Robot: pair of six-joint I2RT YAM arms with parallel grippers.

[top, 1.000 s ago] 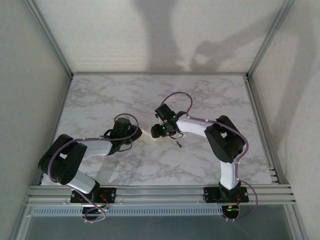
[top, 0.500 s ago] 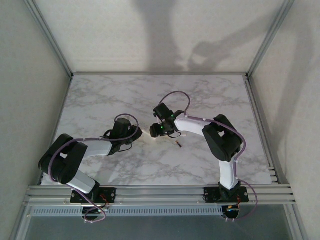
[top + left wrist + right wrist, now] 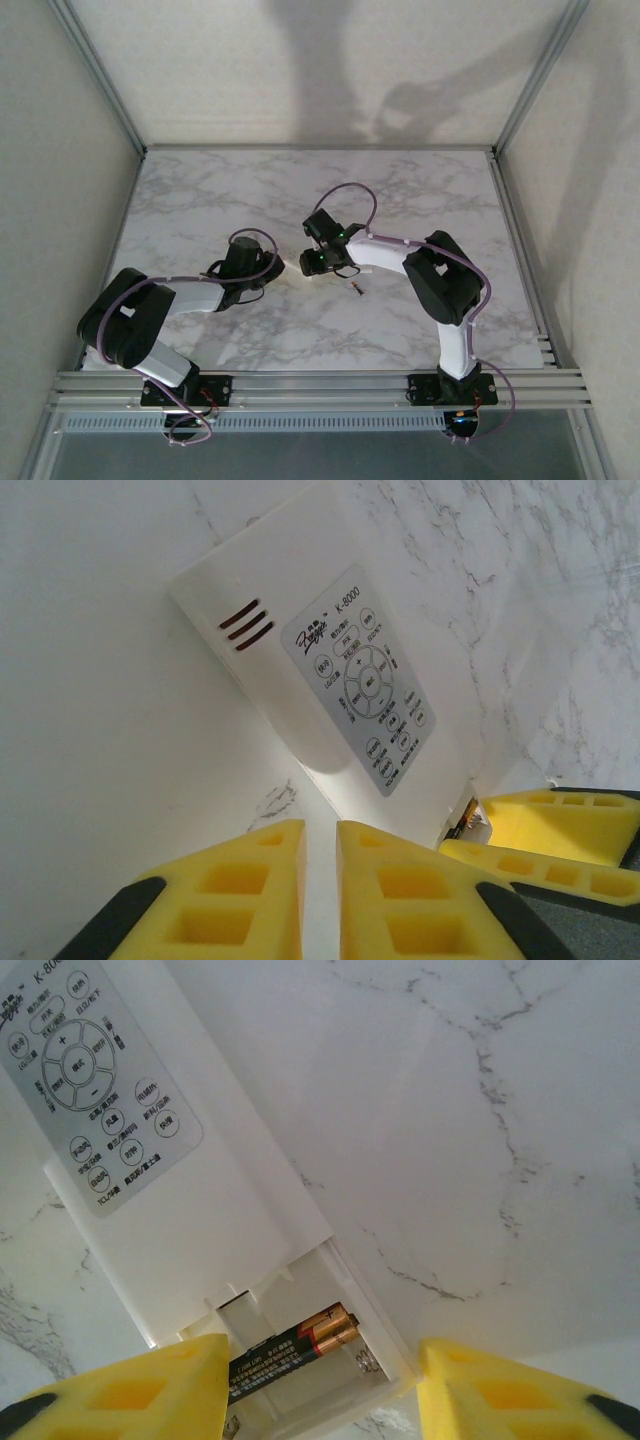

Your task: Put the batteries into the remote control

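The remote control (image 3: 190, 1190) has a battery (image 3: 285, 1350) sitting in its open bay at bottom centre, right gripper (image 3: 322, 1360) wide around that end, left gripper (image 3: 320, 835) pinched nearly closed.

A battery (image 3: 285, 1352) sits in the remote control (image 3: 215, 1195) — itself on the table (image 3: 480, 1110).

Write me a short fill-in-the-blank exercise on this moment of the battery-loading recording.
1. The remote control lies with its battery compartment ___, no cover on it.
2. The battery in that compartment has a ___-coloured end.
3. Beyond the keypad, the remote control has ___ dark slots.
4. The table has a ___ pattern.
Missing words: open; copper; three; marble.
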